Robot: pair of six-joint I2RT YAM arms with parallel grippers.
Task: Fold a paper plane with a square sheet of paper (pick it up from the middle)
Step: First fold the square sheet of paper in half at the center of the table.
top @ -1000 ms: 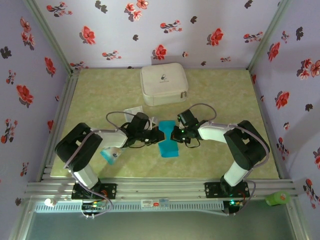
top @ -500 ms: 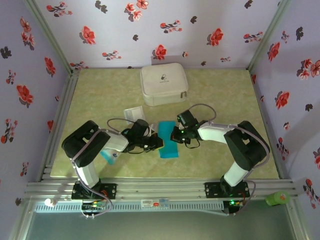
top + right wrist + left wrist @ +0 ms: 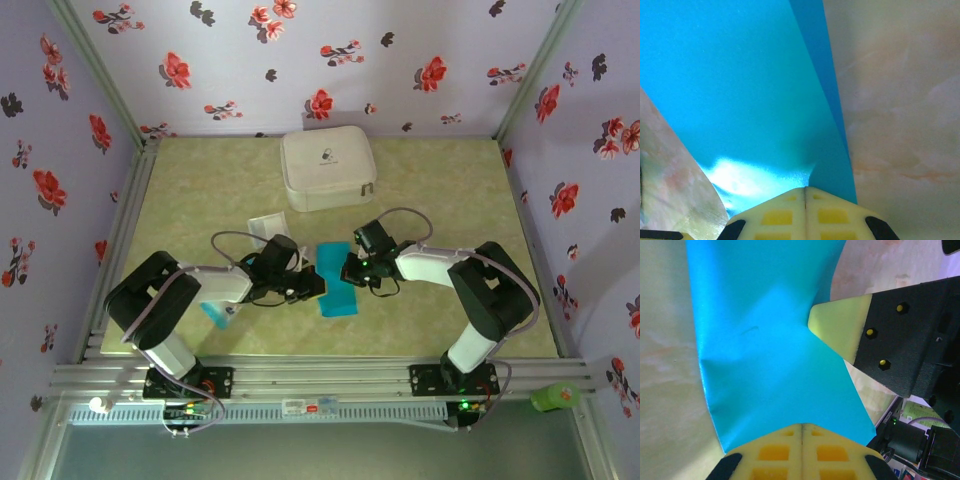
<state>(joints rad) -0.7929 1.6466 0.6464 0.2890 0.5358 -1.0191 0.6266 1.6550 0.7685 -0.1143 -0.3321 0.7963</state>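
Observation:
The square sheet of paper [image 3: 336,282] is bright blue and lies slanted on the table between the two arms. My left gripper [image 3: 318,286] is shut on its left edge. In the left wrist view the closed yellow pads [image 3: 802,426] meet the sheet [image 3: 760,350] at its near edge. My right gripper [image 3: 346,268] is shut on the opposite edge, and its yellow tip [image 3: 837,325] pinches the paper into a small crease. Seen from the right wrist, the shut jaws [image 3: 805,188] bite the sheet [image 3: 740,90], and a darker blue strip runs along its right side.
A white zipped case [image 3: 327,168] stands at the back centre. A small whitish translucent square [image 3: 266,224] lies behind the left arm. A pale blue-and-white packet [image 3: 218,312] lies by the left arm's elbow. Metal rails [image 3: 320,380] border the near edge.
The left gripper has moved slightly nearer, carrying its edge of the sheet. The paper has gone from a narrow-waisted shape to a slanted strip. The right gripper has barely moved.

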